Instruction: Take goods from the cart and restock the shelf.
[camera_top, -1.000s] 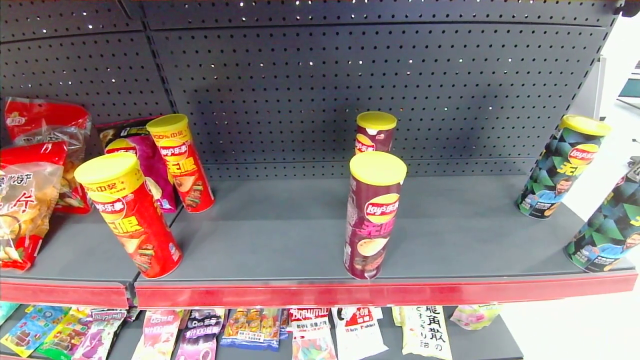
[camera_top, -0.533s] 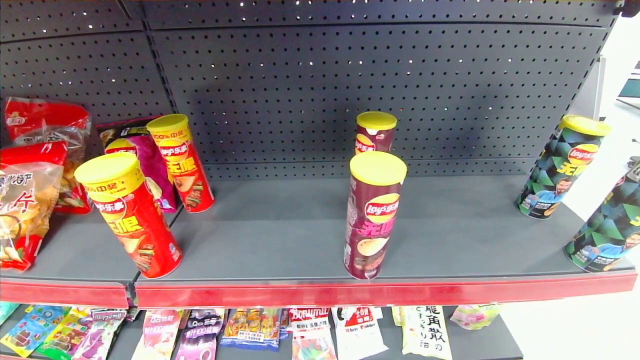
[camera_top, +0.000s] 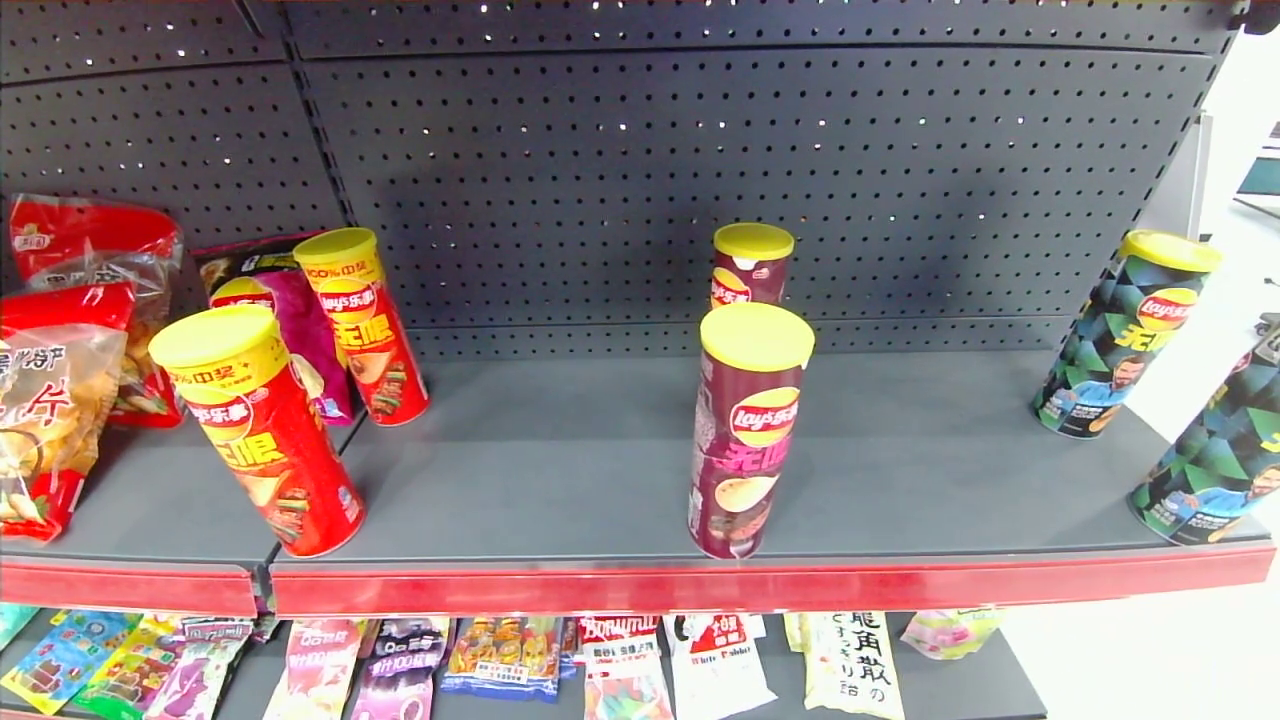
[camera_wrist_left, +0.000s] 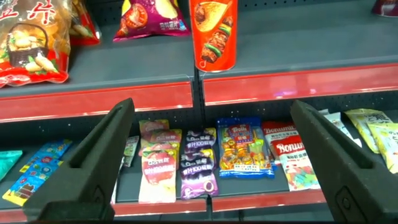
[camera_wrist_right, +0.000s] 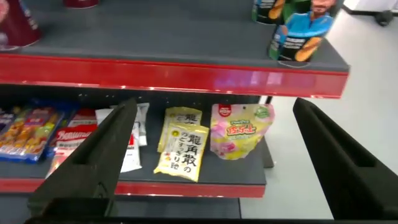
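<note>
The grey upper shelf (camera_top: 560, 470) with a red front edge carries chip cans with yellow lids. Two red cans (camera_top: 258, 430) stand at its left, two maroon cans (camera_top: 748, 430) in the middle, one behind the other, and two green-black cans (camera_top: 1125, 335) at the right end. My left gripper (camera_wrist_left: 211, 174) hangs open and empty in front of the lower shelf, below the front red can (camera_wrist_left: 214, 31). My right gripper (camera_wrist_right: 217, 168) is open and empty too, low before the shelf's right end, under a green-black can (camera_wrist_right: 301, 28).
Snack bags (camera_top: 60, 370) crowd the shelf's far left, with a purple bag (camera_top: 290, 310) behind the red cans. Candy packets (camera_top: 500, 660) lie on the lower shelf. Bare shelf stretches between the red and maroon cans and between maroon and green-black ones. A pegboard wall (camera_top: 640, 150) closes the back.
</note>
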